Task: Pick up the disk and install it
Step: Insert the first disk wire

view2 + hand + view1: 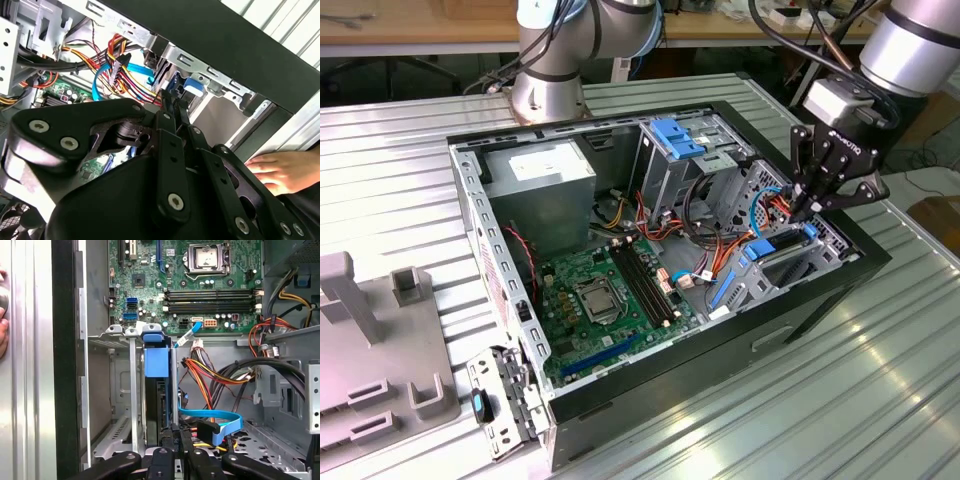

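The disk (pixel 778 245) stands on edge inside the drive cage at the exterior view's right end of the open computer case (pixel 790 325), with blue rails along it. In the first wrist view its dark body (pixel 161 405) sits between the cage's silver walls under a blue tab (pixel 155 360). My gripper (pixel 804 211) hangs straight over the disk's far end in the exterior view, its black fingers drawn together (pixel 176 432). In the second wrist view the closed fingertips (pixel 172 102) point into the cage beside coloured cables. Whether they touch the disk is hidden.
Orange, yellow and blue cables (pixel 215 417) crowd the space beside the cage. The motherboard (pixel 600 300) and a grey power-supply box (pixel 545 185) fill the rest of the case. A person's hand (pixel 280 170) rests on the ribbed table outside the case wall. A grey fixture (pixel 360 340) stands at the exterior view's left.
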{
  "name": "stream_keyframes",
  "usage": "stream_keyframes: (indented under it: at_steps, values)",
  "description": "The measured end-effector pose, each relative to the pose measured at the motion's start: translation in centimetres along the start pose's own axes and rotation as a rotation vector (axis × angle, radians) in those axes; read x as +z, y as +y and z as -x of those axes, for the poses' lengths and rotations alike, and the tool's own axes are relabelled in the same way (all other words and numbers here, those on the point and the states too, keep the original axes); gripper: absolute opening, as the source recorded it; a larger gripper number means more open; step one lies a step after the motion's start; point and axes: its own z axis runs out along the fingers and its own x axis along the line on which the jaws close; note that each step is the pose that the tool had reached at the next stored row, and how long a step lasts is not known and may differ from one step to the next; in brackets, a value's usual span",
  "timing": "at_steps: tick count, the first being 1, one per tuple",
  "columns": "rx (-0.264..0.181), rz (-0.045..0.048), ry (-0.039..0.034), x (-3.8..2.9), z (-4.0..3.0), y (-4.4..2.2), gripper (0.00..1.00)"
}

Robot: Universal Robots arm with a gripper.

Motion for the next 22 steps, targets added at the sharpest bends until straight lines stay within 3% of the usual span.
stream_keyframes:
  at_steps: [6,9,13,22]
  values:
    - [0.0,0.0013,0.0002,0.42,-0.49,0.08,0.17]
    - [-0.001,0.0012,0.0,0.62,-0.65,0.68,0.17]
    - [-0.004,-0.0115,-0.0001,0.75,-0.66,0.69,0.17]
    - [0.005,-0.0119,0.0,1.02,-0.83,0.73,0.17]
